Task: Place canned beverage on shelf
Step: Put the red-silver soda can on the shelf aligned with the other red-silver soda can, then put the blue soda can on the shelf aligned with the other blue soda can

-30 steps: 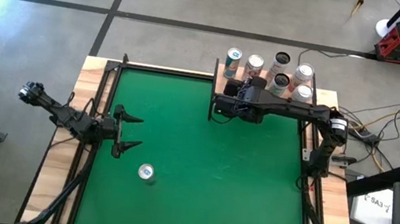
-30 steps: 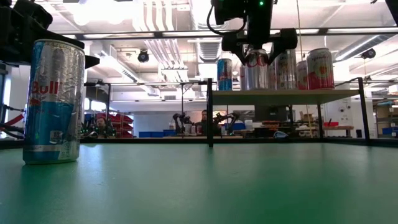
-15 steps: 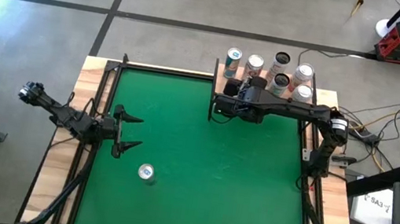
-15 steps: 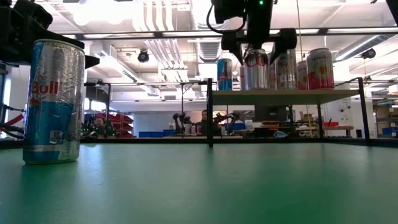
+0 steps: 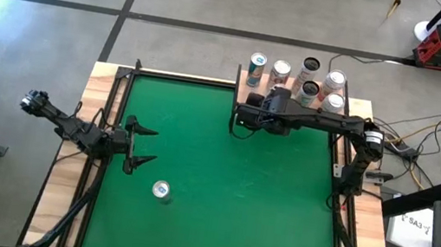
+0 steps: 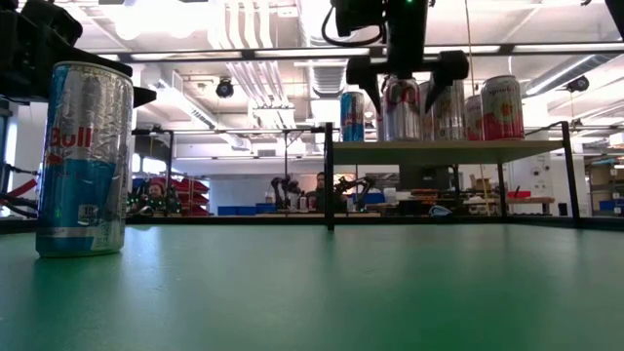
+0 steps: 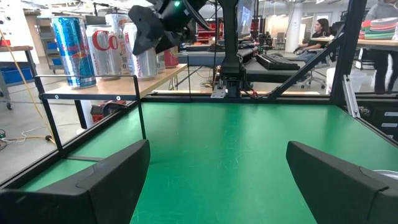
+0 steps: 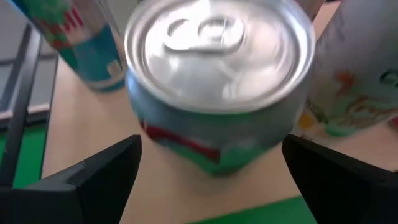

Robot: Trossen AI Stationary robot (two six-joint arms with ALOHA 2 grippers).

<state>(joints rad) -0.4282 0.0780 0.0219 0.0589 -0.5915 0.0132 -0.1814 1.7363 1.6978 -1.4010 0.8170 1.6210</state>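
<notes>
The right gripper (image 6: 408, 73) hangs above the shelf (image 6: 448, 151), its two fingers spread wide on either side of a silver can (image 6: 401, 105) with clear gaps between pads and can wall, so it grips nothing. In the right wrist view the same can (image 8: 217, 81) fills the frame, lid and pull tab facing the camera, standing upright on the pale board with its long axis vertical; the dark fingers (image 8: 93, 180) sit well out to each side of it. From above, the right arm covers this can almost entirely, so its exact spot among the others is hard to read there (only the neighbouring lids show).

Around it on the shelf stand more upright cans: a blue-and-silver one (image 6: 352, 116) at the end nearest the black corner post, and a pink-and-white one (image 6: 502, 107) toward the other end. Some labels are cut off or blurred.

The left gripper (image 5: 137, 145) waits over the green table (image 5: 235, 204) near its left rim, fingers parted and empty; its wrist view shows only the finger tips (image 7: 99, 180), the rest cut off. Just beside it a Red Bull can (image 5: 161, 190) stands upright on the felt, well apart from the shelf.
</notes>
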